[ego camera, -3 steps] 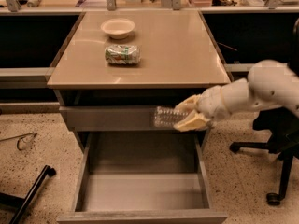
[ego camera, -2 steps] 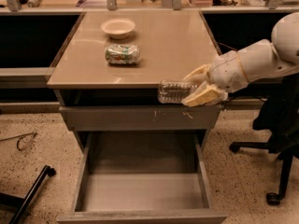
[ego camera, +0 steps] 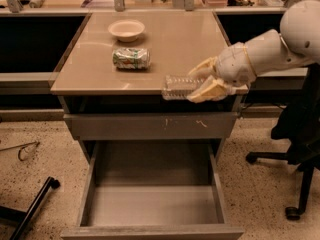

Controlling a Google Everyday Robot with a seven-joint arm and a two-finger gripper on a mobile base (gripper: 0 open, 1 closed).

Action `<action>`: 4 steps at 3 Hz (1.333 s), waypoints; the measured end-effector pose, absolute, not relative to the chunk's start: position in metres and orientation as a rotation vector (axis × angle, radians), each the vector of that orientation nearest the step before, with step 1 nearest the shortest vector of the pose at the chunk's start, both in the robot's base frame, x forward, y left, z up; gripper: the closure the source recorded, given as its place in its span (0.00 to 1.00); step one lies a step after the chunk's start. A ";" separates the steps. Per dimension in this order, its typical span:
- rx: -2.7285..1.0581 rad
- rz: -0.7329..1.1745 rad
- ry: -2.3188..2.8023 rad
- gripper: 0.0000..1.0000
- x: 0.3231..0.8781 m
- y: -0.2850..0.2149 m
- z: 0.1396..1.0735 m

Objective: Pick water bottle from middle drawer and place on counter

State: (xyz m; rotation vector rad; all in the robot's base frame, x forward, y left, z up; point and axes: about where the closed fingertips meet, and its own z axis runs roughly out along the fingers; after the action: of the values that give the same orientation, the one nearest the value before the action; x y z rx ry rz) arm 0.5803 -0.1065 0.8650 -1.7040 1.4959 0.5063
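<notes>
We find the gripper (ego camera: 196, 86) at about 5 o'clock on the counter (ego camera: 170, 39), over its front edge, with the arm (ego camera: 270, 49) reaching in from 3 o'clock. The jaws pinch the bottle (ego camera: 175, 87), one finger (ego camera: 205, 66) above it and the other below. The bottle lies on its side, its long axis running from 9 to 3 o'clock, and its free end points toward 9 o'clock. It sits level with the counter's front lip. We cannot tell whether it touches the surface or hangs just above it, as the lip and the clear plastic overlap from this angle. On the counter a bowl (ego camera: 126, 30) stands at 11 o'clock. A can (ego camera: 131, 58) lies on its side just 6 o'clock of the bowl, well apart from the bottle. Below the counter the upper drawer front (ego camera: 150, 125) is closed and bears pale scratches. The drawer (ego camera: 155, 204) beneath it is pulled out toward 6 o'clock, with its grey floor exposed. A chair (ego camera: 300, 134) stands on the floor at 3 o'clock of the cabinet.
</notes>
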 end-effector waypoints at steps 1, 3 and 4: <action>-1.736 0.439 1.393 1.00 0.620 -0.079 0.892; -1.694 0.423 1.469 1.00 0.682 -0.063 0.852; -1.683 0.419 1.510 1.00 0.693 -0.058 0.835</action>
State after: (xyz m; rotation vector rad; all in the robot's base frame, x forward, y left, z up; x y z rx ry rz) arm 0.6927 -0.0575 0.8352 -1.6828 1.5095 0.4185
